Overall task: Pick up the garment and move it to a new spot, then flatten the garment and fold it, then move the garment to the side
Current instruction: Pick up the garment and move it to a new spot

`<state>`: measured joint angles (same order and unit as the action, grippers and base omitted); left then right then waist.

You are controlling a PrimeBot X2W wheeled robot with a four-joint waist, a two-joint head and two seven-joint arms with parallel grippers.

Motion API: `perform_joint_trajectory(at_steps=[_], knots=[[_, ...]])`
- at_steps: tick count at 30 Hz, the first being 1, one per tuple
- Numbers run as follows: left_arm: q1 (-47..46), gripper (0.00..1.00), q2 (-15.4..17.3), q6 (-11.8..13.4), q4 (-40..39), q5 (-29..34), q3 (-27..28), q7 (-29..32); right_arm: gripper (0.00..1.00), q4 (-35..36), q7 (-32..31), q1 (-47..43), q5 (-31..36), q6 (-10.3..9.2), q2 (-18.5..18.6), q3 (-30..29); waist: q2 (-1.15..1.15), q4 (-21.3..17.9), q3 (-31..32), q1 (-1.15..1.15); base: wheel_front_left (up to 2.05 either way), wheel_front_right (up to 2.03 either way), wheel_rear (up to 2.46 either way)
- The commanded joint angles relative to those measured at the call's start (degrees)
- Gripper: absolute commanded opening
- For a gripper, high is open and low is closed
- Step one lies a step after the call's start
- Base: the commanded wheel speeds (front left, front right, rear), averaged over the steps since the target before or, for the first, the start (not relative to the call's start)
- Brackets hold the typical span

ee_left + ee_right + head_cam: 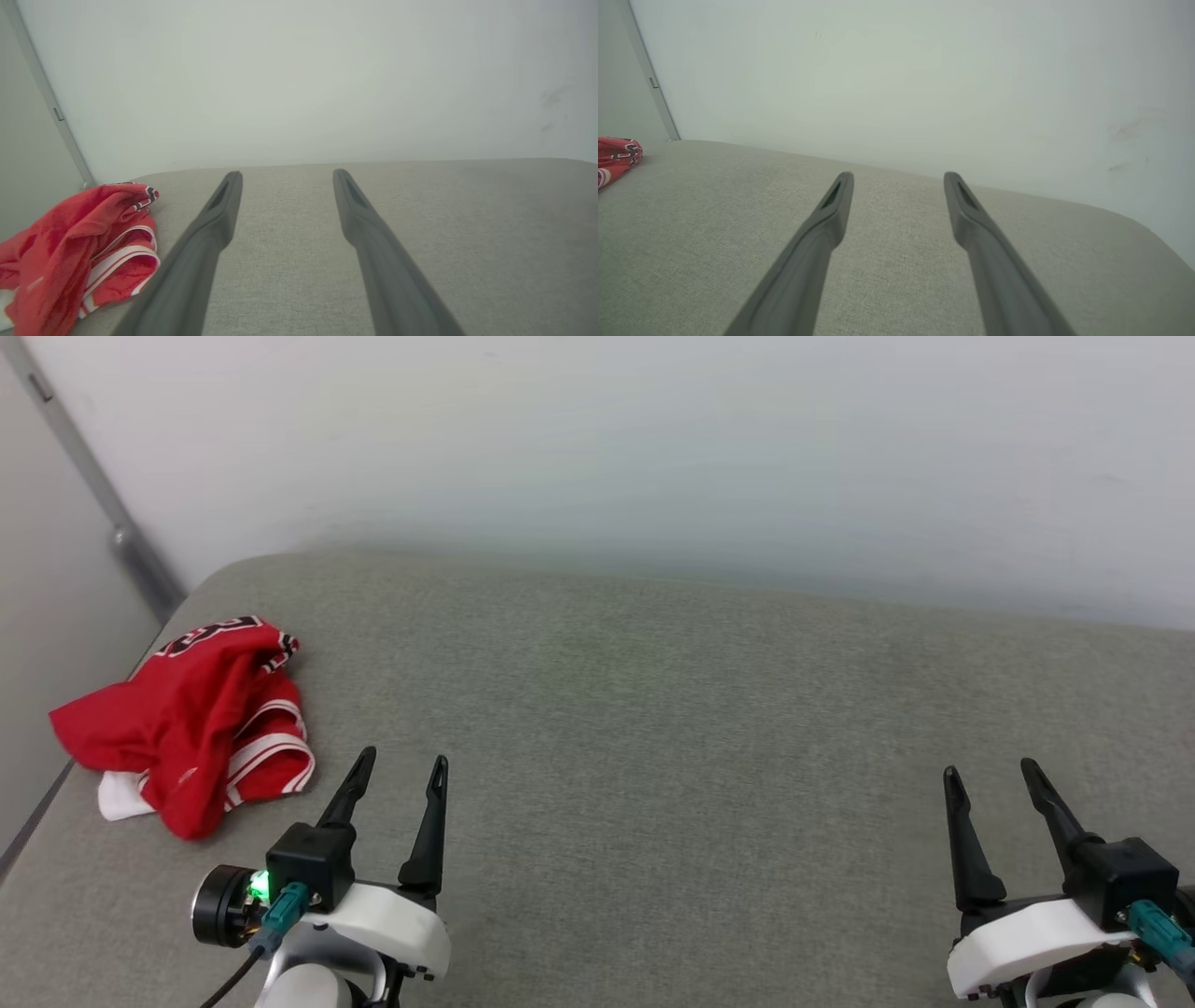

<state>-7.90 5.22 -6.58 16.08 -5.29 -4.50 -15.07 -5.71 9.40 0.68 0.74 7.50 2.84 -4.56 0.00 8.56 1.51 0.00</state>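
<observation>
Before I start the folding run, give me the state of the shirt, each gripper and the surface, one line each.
Shirt: crumpled in a heap, unfolded, lying at the surface's left edge, not held.
Left gripper: open, empty, close beside the shirt but not touching it.
Right gripper: open, empty, far from the shirt.
Surface: grey fabric, flat, bearing the shirt.

Can't read black lettering on crumpled red jersey T-shirt with white trim (191, 728), left of head view: mostly folded under. Cropped by left and bottom edges in left wrist view, to a sliver at left edge in right wrist view. White housing of dark two-fingered right gripper (989, 767) clipped at lower right corner.
</observation>
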Motion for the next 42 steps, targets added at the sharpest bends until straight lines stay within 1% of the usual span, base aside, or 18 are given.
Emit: perform_joint_trajectory(at_steps=[1, 6, 13, 14, 18, 25, 31, 34, 36, 39, 42], knots=[[-0.60, 1.00, 0.16, -0.14, 0.05, -0.15, 0.26, -0.15, 1.00, -0.14, 0.27, 0.26, -0.22, -0.01, 0.07, 0.27, 0.00, 2.42, -0.47, 0.00, 0.00, 0.00, 0.00], [-1.02, 1.00, 0.12, -0.16, 0.05, -0.60, 1.01, -0.15, 1.00, -0.41, 0.71, 1.07, -0.72, -0.02, 0.06, 0.77, 0.00, 8.11, -1.02, 0.00, 0.00, 0.00, 0.00], [-1.72, 1.00, 0.20, 0.33, 0.28, -1.05, 3.18, -0.15, 1.00, -0.68, 0.99, 2.70, -1.64, -0.02, 0.05, 3.26, 0.00, 15.66, -1.80, 0.00, 0.00, 0.00, 0.00], [-1.81, 1.00, 0.20, 0.48, 0.35, -1.23, 4.08, -0.15, 1.00, -0.57, 1.15, 3.36, -2.32, -0.02, 0.07, 4.48, 0.00, 18.25, -2.14, 0.00, 0.00, 0.00, 0.00], [-1.39, 1.00, 0.14, 0.69, 0.28, -1.32, 5.40, -0.15, 1.00, -0.46, 1.25, 4.36, -2.90, -0.02, 0.08, 6.21, 0.00, 20.72, -2.54, 0.00, 0.00, 0.00, 0.00], [-0.24, 1.00, -0.01, 1.07, -0.42, -1.26, 8.03, -0.15, 1.00, -0.77, 0.70, 6.43, -1.89, -0.02, 0.08, 9.74, 0.00, 21.51, -3.55, 0.00, 0.00, 0.00, 0.00], [-1.54, 1.00, -0.41, 1.00, 0.06, -0.71, 8.60, -0.15, 1.00, -1.12, 0.50, 6.98, -1.50, -0.02, 0.08, 10.77, 0.00, 21.60, -3.64, 0.00, 0.00, 0.00, 0.00], [-2.77, 1.00, -0.46, 1.39, 0.47, -0.02, 8.53, -0.15, 1.00, -0.95, 0.36, 6.95, -1.30, -0.02, 0.08, 10.64, 0.00, 21.63, -3.77, 0.00, 0.00, 0.00, 0.00], [-4.70, 1.00, -0.41, 1.98, 1.23, 0.47, 8.78, -0.15, 1.00, -0.51, 0.11, 7.09, -1.07, -0.02, 0.08, 10.38, 0.00, 21.44, -4.46, 0.00, 0.00, 0.00, 0.00], [-9.21, 1.00, 0.04, 2.39, 2.98, 0.69, 8.88, -0.15, 1.00, 0.16, -0.41, 7.95, -0.52, -0.02, 0.08, 10.87, 0.00, 20.17, -6.21, 0.00, 0.00, 0.00, 0.00], [-15.34, 1.00, 1.48, 2.84, 5.60, 0.72, 9.57, -0.11, 1.00, 0.75, -1.31, 9.17, 0.05, -0.02, 0.08, 11.98, 0.00, 18.17, -8.89, 0.00, 0.00, 0.00, 0.00]])
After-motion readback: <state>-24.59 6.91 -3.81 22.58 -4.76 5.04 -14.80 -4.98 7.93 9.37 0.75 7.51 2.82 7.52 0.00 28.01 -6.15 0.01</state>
